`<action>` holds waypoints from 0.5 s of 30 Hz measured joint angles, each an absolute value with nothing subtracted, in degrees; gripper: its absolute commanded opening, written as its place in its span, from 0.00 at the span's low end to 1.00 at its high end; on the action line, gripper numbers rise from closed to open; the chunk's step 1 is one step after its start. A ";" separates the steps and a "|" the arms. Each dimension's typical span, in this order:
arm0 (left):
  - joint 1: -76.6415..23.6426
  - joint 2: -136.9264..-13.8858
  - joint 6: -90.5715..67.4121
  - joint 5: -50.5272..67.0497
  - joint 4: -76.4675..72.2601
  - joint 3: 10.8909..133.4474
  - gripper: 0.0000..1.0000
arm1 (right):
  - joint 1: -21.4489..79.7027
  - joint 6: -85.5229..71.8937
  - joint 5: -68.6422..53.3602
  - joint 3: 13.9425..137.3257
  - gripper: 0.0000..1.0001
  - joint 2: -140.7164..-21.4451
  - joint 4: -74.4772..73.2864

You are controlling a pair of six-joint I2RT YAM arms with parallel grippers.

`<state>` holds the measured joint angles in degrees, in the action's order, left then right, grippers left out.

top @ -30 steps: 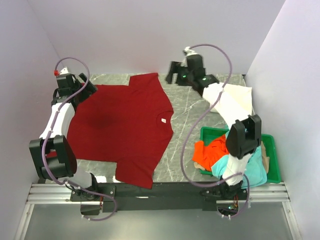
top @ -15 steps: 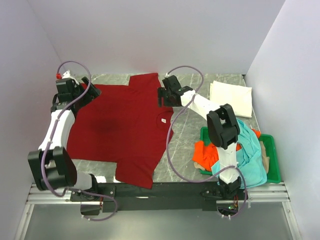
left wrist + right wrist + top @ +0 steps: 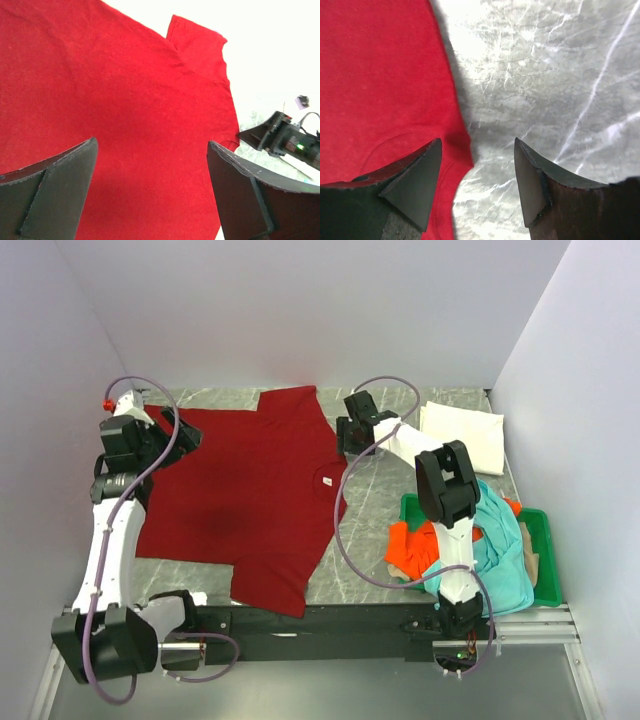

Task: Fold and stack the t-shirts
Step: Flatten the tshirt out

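A large dark red t-shirt lies spread flat on the marble table, collar to the right. My left gripper hovers open above its far left part; in the left wrist view red cloth fills the space under my wide-apart left gripper. My right gripper stands open at the shirt's right edge near the collar. In the right wrist view that shirt edge lies between the jaws of my right gripper, not pinched. A folded white t-shirt lies at the back right. Orange and teal t-shirts are heaped at the right.
A green tray at the near right holds the orange and teal heap, which spills over its rim. Bare marble shows between the red shirt and the tray. Walls close in the table on the left, back and right.
My right gripper came down to the red shirt's collar edge, and its jaws have narrowed. My left arm drew back, its gripper shifting slightly nearer over the shirt.
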<state>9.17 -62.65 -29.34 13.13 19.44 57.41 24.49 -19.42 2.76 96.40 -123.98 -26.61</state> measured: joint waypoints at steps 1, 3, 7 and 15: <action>9.17 -61.49 -29.10 13.08 20.08 57.32 0.96 | 24.21 -19.27 2.15 96.40 0.65 -124.53 -26.61; 9.15 -60.40 -28.71 13.06 20.53 57.30 0.96 | 23.99 -18.92 1.02 96.36 0.65 -125.32 -26.50; 9.17 -59.75 -28.08 13.02 21.08 57.19 0.96 | 24.01 -18.39 -1.28 96.29 0.63 -125.89 -25.93; 9.17 -59.88 -28.12 13.15 21.28 56.36 0.96 | 24.14 -18.04 -4.05 96.31 0.53 -126.10 -24.60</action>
<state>9.17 -59.88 -28.12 13.15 21.28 56.36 24.14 -18.04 -4.05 96.31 -126.10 -24.60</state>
